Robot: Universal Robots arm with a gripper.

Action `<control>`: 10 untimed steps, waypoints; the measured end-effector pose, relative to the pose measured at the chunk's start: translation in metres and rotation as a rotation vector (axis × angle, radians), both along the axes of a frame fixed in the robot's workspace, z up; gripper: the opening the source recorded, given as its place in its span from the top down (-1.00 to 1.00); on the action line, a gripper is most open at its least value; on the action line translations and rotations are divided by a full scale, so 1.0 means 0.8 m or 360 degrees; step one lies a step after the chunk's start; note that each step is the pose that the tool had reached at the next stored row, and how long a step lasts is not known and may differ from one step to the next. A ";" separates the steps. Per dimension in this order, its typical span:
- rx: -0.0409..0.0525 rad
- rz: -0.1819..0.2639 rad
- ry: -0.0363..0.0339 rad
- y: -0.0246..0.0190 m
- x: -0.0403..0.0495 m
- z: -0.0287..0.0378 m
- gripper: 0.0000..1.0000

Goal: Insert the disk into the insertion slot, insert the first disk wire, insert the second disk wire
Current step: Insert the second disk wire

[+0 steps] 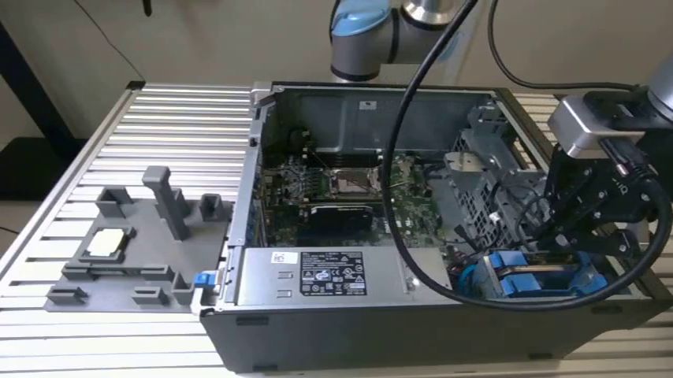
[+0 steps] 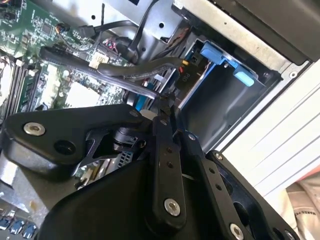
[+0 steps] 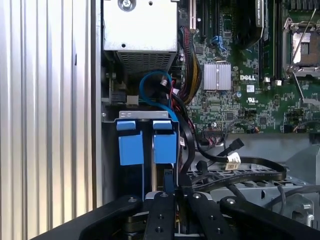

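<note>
Disk point(image 3: 165, 145), hard drive in blue plastic carrier: lies seated in the insertion slot point(image 3: 140, 115), its blue tab facing outward, beside a second blue-tabbed carrier point(image 3: 131, 142) in the same grey drive cage. In the exterior view the cage sits at the corner of the open computer case point(image 1: 315, 335) toward that view's right, next to the silver power supply point(image 1: 315, 276).

Gripper point(image 3: 167, 186): drawn narrow, tips close together just beside the disk's tab and in line with it. A small blue piece sits at the tips; whether it is clamped cannot be told.

Wires: loose black cables point(image 3: 235, 172) with a pale connector point(image 3: 231, 161) trail across the cage next to the gripper; a blue cable point(image 3: 150, 85) loops behind the slot, near the motherboard point(image 3: 240, 100).

Step, by judgement: disk insertion appears done; work stands at the first disk wire. That step calls for a connector squared to the drive's port, with the cable slack kept off the carrier tabs.

Also present: grey parts fixture point(image 1: 116, 268) on the slatted table point(image 1: 179, 126), well apart from the gripper.
</note>
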State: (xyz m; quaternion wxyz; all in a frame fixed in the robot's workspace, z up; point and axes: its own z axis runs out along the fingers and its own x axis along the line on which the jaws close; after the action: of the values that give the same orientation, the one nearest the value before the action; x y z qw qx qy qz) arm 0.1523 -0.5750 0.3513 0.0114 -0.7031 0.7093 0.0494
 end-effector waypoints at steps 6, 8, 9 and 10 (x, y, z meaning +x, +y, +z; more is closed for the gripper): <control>0.0000 -0.0002 0.0000 -0.0001 0.000 -0.0026 0.68; 0.0000 -0.0002 0.0000 0.0000 0.000 -0.0039 0.68; 0.0000 -0.0003 0.0000 0.0000 0.000 -0.0044 0.68; 0.0000 -0.0003 0.0000 -0.0001 0.000 -0.0050 0.68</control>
State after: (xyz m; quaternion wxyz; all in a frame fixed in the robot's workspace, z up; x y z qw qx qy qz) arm 0.1524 -0.5750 0.3473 0.0115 -0.7023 0.7101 0.0494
